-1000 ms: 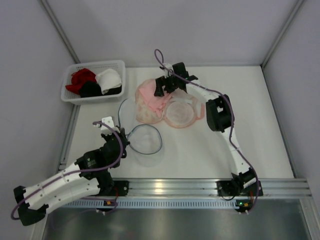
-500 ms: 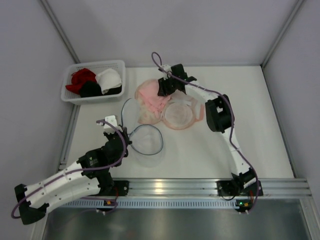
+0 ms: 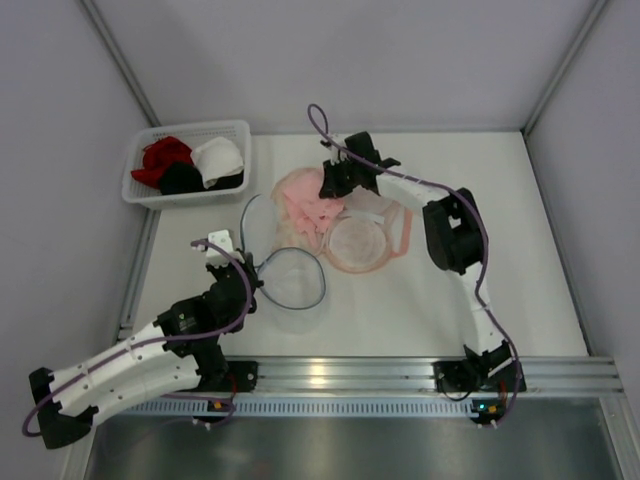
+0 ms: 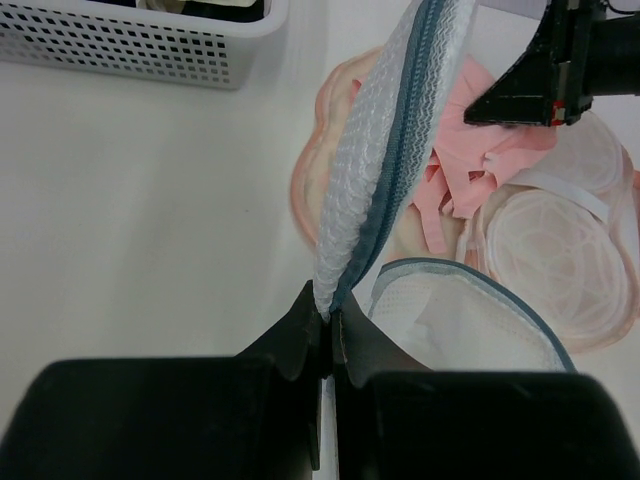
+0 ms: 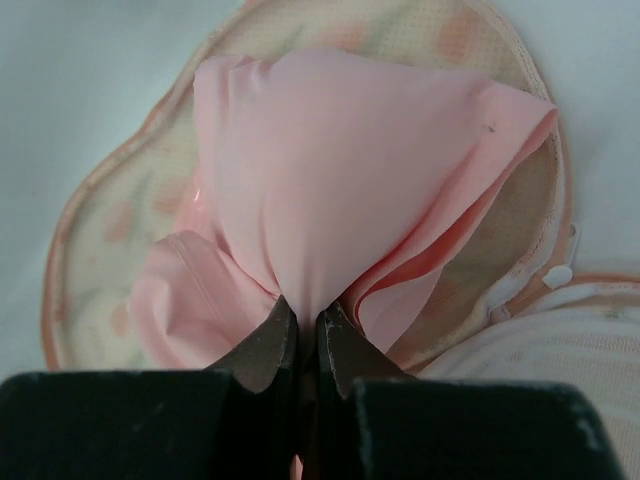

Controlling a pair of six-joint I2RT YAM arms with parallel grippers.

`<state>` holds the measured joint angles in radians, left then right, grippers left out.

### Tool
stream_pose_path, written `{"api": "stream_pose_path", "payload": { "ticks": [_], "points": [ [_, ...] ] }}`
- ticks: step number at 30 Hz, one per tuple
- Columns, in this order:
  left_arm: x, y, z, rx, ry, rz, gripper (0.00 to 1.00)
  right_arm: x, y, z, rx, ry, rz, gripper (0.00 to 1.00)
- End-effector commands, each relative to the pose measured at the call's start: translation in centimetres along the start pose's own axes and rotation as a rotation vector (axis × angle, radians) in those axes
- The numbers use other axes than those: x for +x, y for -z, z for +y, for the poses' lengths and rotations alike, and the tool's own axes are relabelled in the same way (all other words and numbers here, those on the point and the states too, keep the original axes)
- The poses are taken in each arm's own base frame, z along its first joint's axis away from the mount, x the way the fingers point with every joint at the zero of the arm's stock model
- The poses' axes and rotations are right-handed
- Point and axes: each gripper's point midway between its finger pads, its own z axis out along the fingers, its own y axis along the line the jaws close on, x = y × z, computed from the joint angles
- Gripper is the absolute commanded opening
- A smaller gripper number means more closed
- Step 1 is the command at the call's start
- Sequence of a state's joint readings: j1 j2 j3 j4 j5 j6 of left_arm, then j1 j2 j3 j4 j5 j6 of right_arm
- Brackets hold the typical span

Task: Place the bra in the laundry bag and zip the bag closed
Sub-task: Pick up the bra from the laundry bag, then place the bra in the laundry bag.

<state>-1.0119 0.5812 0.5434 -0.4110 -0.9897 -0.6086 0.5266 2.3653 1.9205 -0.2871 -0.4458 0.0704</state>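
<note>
Right gripper (image 5: 305,310) is clamped tight on a fold of the soft pale pink bra (image 5: 350,170), just above the middle of the top view. The bra lies bunched over the left half of the opened round peach-orange floral laundry bag (image 3: 362,245), not tucked in. Left gripper (image 4: 328,315), lower left, pinches a white mesh flap with grey-blue zip (image 4: 385,150); possibly a second bag, hard to tell. Left to do: push the bra inside, fold shut, zip. Roughly a third done.
</note>
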Motion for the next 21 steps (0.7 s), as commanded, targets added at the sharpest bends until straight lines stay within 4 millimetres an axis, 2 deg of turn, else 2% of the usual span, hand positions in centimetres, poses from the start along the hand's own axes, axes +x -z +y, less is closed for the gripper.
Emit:
{"api": "stream_pose_path", "payload": {
  "ticks": [1,2,3,4,5,6,7,9,10,11,12,14,15,17,19,20,21],
  "points": [
    [-2.9,0.1,-0.7,-0.014,0.088,-0.064,0.0,-8.8,5.7,4.5,-0.041,0.062,-0.25,0.0],
    [-2.8,0.0,-0.8,-0.015,0.09,-0.062,0.0,-11.1,7.9,6.0,-0.062,0.08,-0.327,0.0],
    [-2.7,0.0,-1.0,-0.014,0.085,-0.056,0.0,-11.9,8.9,6.4,-0.067,0.085,-0.363,0.0],
    [-2.4,-0.1,-1.2,-0.005,0.081,-0.047,0.0,-11.4,9.2,6.6,-0.072,0.076,-0.368,0.0],
    [-2.3,-0.1,-1.2,-0.007,0.081,-0.045,0.0,-12.8,11.2,7.9,-0.093,0.083,-0.423,0.0],
    [-2.2,-0.1,-1.2,-0.006,0.08,-0.041,0.0,-14.0,12.2,8.3,-0.102,0.099,-0.483,0.0],
    [-2.0,-0.2,-1.2,-0.007,0.088,-0.039,0.0,-13.2,12.4,8.7,-0.122,0.084,-0.481,0.0],
    [-1.9,-0.2,-1.0,-0.015,0.106,-0.047,0.0,-15.0,15.0,10.5,-0.164,0.127,-0.578,0.0],
    [-2.0,-0.2,-0.9,-0.018,0.113,-0.054,0.0,-13.8,14.7,10.4,-0.173,0.121,-0.574,0.0],
    [-2.0,-0.3,-0.7,-0.026,0.111,-0.064,0.0,-14.2,16.1,11.1,-0.189,0.123,-0.606,0.0],
    [-2.0,-0.4,-0.7,-0.031,0.12,-0.073,0.0,-13.0,15.9,11.1,-0.193,0.115,-0.6,0.0],
    [-2.3,-0.5,-0.5,-0.046,0.131,-0.091,0.0,-13.5,17.4,11.7,-0.205,0.121,-0.641,0.0],
    [-2.2,-0.6,-0.5,-0.059,0.131,-0.094,0.0,-13.0,17.6,11.9,-0.213,0.119,-0.632,0.0],
    [-2.2,-0.8,-0.4,-0.076,0.134,-0.098,0.0,-13.0,19.4,13.2,-0.245,0.128,-0.641,0.0],
    [-2.1,-1.0,-0.5,-0.085,0.142,-0.097,0.0,-11.6,20.0,13.7,-0.254,0.126,-0.618,0.0],
    [-1.9,-1.1,-0.6,-0.089,0.139,-0.093,0.0,-11.8,21.6,14.6,-0.257,0.142,-0.639,0.0],
    [-2.0,-1.2,-0.6,-0.09,0.146,-0.094,0.0,-10.8,21.6,14.9,-0.254,0.134,-0.62,0.0]
  ]
}}
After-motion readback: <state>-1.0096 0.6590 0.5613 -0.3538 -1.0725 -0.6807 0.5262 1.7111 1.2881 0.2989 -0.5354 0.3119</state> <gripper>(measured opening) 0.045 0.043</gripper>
